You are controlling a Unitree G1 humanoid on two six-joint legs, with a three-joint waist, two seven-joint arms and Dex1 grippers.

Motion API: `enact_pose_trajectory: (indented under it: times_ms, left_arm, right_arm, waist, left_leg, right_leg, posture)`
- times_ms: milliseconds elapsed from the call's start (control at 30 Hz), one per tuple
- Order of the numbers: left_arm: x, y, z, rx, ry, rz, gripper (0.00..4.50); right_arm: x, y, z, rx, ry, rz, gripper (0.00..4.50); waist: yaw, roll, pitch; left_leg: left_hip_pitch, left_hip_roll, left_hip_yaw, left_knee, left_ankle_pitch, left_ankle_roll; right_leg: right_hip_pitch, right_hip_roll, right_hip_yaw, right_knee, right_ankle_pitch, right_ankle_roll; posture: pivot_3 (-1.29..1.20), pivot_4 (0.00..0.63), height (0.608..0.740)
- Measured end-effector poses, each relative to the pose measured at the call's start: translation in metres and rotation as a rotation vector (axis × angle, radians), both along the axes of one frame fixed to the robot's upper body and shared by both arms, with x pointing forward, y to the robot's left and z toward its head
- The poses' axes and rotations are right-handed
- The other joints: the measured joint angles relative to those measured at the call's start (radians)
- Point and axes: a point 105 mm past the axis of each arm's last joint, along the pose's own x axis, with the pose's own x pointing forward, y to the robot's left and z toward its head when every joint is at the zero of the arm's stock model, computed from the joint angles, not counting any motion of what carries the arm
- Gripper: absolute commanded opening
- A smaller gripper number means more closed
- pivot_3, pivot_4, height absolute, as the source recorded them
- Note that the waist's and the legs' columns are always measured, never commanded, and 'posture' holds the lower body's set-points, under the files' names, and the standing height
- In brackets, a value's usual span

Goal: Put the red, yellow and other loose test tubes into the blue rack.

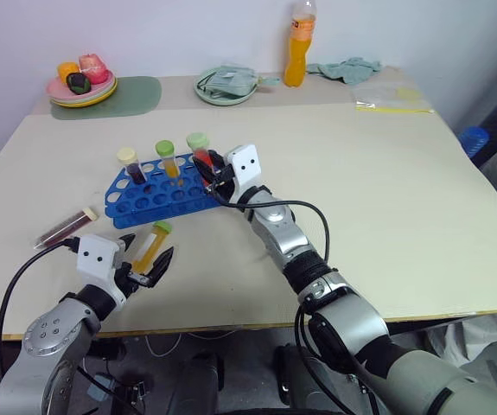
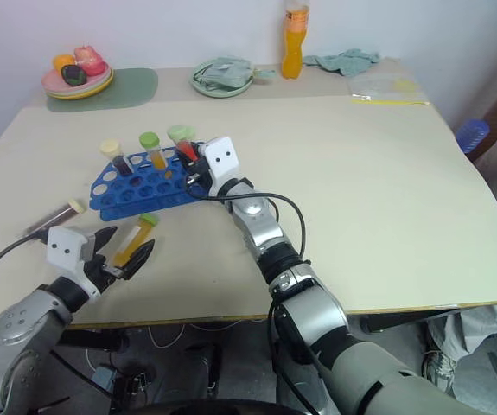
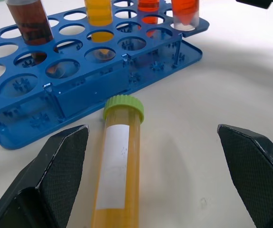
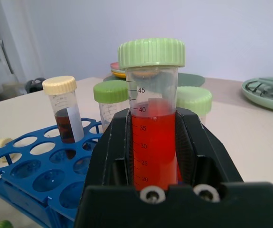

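The blue rack (image 1: 149, 203) lies left of centre on the table, with a dark tube with a cream cap (image 1: 130, 166), a yellow tube with a green cap (image 1: 168, 159) and another red tube (image 3: 148, 5) standing in it. My right gripper (image 1: 213, 169) is shut on an upright red tube (image 4: 154, 142) with a green cap, its lower end at the rack's right end holes (image 3: 183, 23). Closer to me, my left gripper (image 1: 147, 262) is open, its fingers either side of a yellow tube (image 3: 119, 166) lying on the table. A dark tube (image 1: 65, 227) lies at the left.
At the back stand a plate of toy food (image 1: 82, 86) on a green mat (image 1: 136, 93), a plate with a cloth (image 1: 225, 85), an orange bottle (image 1: 297, 47), a crumpled cloth (image 1: 345, 69) and a plastic bag (image 1: 391, 99).
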Motion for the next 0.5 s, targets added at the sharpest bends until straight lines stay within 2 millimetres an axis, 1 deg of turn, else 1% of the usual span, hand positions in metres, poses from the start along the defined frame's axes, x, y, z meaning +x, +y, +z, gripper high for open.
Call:
enact_pose_trajectory:
  times_ms: [233, 500]
  left_arm:
    - [0.000, -0.003, -0.004, -0.013, -0.002, -0.015, 4.50]
    - [-0.001, 0.003, -0.015, -0.015, 0.008, -0.009, 4.50]
  right_arm:
    - [0.003, -0.003, -0.004, -0.026, -0.055, -0.075, 0.74]
    - [-0.001, -0.004, -0.008, -0.023, -0.080, -0.040, 0.74]
  waist:
    - [0.000, 0.000, 0.000]
    - [-0.001, 0.000, 0.000]
  left_leg:
    - [0.000, 0.000, 0.000, 0.000, 0.000, -0.001]
    - [0.000, 0.000, 0.000, 0.000, 0.000, -0.001]
  right_leg:
    - [0.000, 0.000, 0.000, 0.000, 0.000, 0.000]
    - [0.000, 0.000, 0.000, 0.000, 0.000, 0.000]
  posture:
    - [0.00, 0.150, 0.740]
    - [0.00, 0.150, 0.740]
